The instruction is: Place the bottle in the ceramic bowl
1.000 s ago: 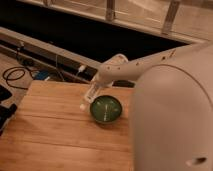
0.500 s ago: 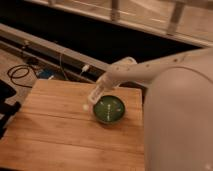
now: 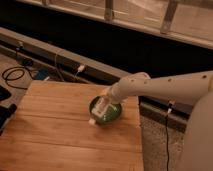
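The green ceramic bowl (image 3: 111, 113) sits on the wooden table (image 3: 55, 125), near its right edge. My gripper (image 3: 101, 107) reaches in from the right at the end of the white arm (image 3: 165, 86) and hangs over the left half of the bowl. It is shut on the white bottle (image 3: 95, 118). The bottle slants down to the left, and its lower end pokes out over the bowl's left rim. The rest of the bottle is hidden by the gripper.
The table's right edge (image 3: 140, 130) drops to a speckled floor. A dark ledge with cables (image 3: 55, 60) runs behind the table. A coiled black cable (image 3: 15, 75) lies on the floor at the far left. My white body (image 3: 200, 135) fills the right side.
The gripper with the bottle has moved right, from beside the bowl's left rim to over the bowl. The view has shifted too.
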Motion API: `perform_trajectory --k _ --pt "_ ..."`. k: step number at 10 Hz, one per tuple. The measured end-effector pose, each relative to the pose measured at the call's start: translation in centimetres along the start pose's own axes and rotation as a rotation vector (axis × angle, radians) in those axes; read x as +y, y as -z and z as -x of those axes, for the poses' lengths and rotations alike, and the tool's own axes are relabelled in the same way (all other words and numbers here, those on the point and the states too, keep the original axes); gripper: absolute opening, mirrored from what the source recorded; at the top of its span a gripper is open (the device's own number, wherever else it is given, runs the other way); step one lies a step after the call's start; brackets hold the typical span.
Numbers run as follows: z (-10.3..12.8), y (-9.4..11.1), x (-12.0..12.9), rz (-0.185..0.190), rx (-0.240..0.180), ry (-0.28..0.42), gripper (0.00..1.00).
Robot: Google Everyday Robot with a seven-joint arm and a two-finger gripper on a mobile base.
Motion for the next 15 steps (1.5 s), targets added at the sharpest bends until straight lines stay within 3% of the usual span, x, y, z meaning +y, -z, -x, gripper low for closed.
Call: perform_trajectory --k 3,9,11,13,15 --pt "0.8 2.1 -4.1 -0.018 -0.034 -0.024 0.0" --pt "0.8 2.1 -4.0 -0.018 -0.034 -0.018 0.0" --pt "0.4 1.5 -3.0 -0.021 -0.028 0.021 0.0" --pt "-0.4 -0.6 -0.5 -0.025 -0.006 0.058 0.0" --pt "-0.7 -2.3 0.5 -0.037 0.003 0.081 0.0"
